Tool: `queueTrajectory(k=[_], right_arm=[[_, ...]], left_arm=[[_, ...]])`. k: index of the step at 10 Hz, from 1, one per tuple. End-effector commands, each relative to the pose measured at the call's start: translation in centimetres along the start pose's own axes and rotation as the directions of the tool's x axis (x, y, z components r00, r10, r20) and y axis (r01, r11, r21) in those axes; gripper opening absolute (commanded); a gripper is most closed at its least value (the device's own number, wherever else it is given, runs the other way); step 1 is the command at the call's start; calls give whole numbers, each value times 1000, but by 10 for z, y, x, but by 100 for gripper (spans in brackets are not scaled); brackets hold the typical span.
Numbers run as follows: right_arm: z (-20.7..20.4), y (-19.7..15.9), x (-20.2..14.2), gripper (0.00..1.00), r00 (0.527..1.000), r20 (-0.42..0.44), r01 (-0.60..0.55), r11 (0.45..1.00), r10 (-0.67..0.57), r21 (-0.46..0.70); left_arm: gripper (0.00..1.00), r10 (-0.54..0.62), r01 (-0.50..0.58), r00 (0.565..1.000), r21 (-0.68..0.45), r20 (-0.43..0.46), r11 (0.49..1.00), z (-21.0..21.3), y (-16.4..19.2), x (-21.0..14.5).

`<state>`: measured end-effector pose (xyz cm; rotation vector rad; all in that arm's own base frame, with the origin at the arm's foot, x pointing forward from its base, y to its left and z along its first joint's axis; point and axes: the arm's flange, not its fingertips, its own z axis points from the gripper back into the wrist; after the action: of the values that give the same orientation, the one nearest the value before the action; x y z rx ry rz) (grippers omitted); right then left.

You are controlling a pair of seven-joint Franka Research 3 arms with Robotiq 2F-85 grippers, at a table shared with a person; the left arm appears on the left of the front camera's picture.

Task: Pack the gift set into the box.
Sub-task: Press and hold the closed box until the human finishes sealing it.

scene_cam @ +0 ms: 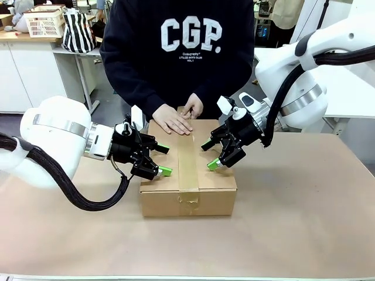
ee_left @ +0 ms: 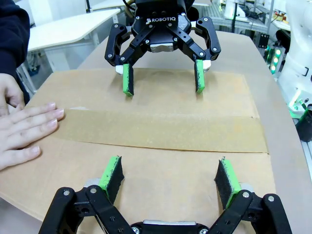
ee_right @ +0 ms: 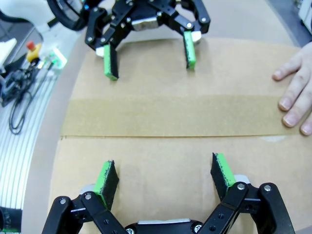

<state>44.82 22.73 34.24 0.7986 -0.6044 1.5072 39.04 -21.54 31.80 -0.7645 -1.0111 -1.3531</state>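
Observation:
The box (scene_cam: 187, 196) stands shut in the middle of the table, with a brown tape strip (scene_cam: 188, 161) along its closed top flaps. The gift set is hidden. My left gripper (scene_cam: 164, 159) is open over the left half of the lid, its green pads (ee_left: 111, 173) just above the cardboard (ee_left: 161, 161). My right gripper (scene_cam: 210, 156) is open over the right half, facing the left one across the tape (ee_right: 161, 117). Each wrist view shows the other gripper opposite: right gripper (ee_left: 163, 80), left gripper (ee_right: 150, 58). One of the person's hands (scene_cam: 173, 122) rests flat on the lid's far end.
The person stands close against the table's far edge behind the box. The brown table surface (scene_cam: 293, 222) stretches to the front and both sides. Cables and a metal rail (ee_right: 19, 97) lie off the table's edge beside my left arm.

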Motion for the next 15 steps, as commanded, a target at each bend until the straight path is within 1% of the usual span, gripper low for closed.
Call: queueTrajectory(k=[1, 15], right_arm=[[-2, 0, -2, 100, 1000, -3, -8, 1000, 8, 1], [-2, 0, -2, 100, 1000, -3, -8, 1000, 8, 1]], left_arm=[[100, -21, 21, 1000, 5, 14, 1000, 1, -4, -4], [100, -21, 21, 1000, 5, 14, 1000, 1, -4, -4]])
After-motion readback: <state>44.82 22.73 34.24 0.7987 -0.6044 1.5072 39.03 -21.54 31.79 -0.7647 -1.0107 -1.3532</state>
